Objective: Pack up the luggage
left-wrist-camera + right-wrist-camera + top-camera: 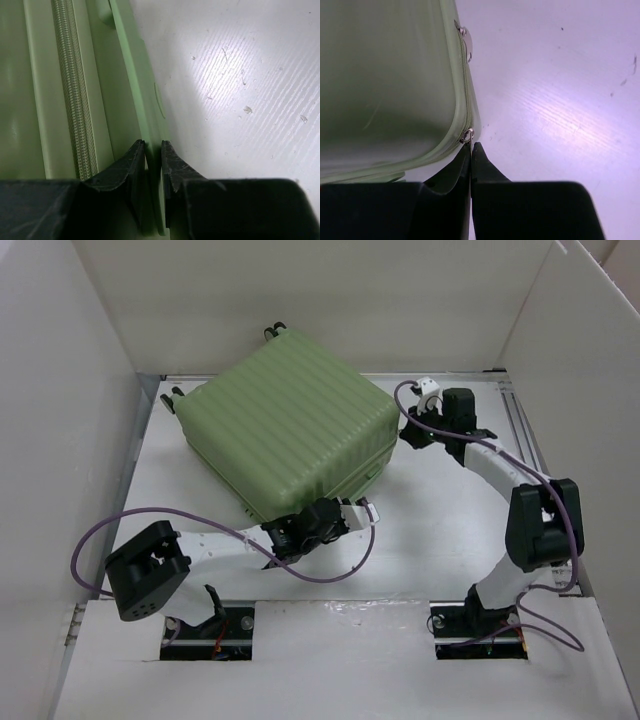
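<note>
**Closed luggage flat on the table, a gripper at each of two edges**

The light-green luggage (pixel 285 435) lies shut and skewed at the back middle of the white table (pixel 420 520), black wheels (pixel 272 330) towards the far wall; its inside is hidden. The left gripper (pixel 153 145) pinches the carry handle on the luggage's front-right side, beside the zipper (pixel 72 100). The right gripper (pixel 471 146), fingers pressed together, has its tips at a metal zipper pull (pixel 466 134) on the right edge; whether it holds the tab is unclear. White walls (pixel 60 390) enclose the table.

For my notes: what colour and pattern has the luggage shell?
Light green with parallel ribs; the luggage shows best in the top external view.
</note>
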Robot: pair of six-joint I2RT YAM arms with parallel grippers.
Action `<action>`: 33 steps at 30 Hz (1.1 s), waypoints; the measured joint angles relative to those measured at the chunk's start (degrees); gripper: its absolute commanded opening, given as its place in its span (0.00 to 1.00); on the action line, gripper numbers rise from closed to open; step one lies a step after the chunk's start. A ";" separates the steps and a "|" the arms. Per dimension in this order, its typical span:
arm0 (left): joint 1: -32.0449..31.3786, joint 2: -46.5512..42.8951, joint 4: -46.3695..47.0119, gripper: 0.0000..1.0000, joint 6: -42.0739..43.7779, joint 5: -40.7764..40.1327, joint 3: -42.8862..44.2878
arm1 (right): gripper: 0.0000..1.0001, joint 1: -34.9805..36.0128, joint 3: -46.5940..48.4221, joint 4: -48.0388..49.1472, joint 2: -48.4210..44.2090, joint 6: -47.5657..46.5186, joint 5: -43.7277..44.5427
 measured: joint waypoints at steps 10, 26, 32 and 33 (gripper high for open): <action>0.07 0.11 1.11 0.00 1.22 -0.22 -0.68 | 0.00 -5.81 1.66 28.55 14.84 6.01 -22.88; -0.61 8.87 -38.93 1.00 -3.50 3.43 28.65 | 0.00 -3.41 0.15 69.00 29.09 21.14 -26.51; 0.09 9.27 -47.91 1.00 -5.33 7.23 59.54 | 0.00 -3.02 -1.60 67.69 27.23 20.35 -24.52; 0.72 7.39 -47.98 1.00 -5.57 7.39 61.72 | 0.00 -3.02 -1.60 67.04 27.04 19.96 -24.50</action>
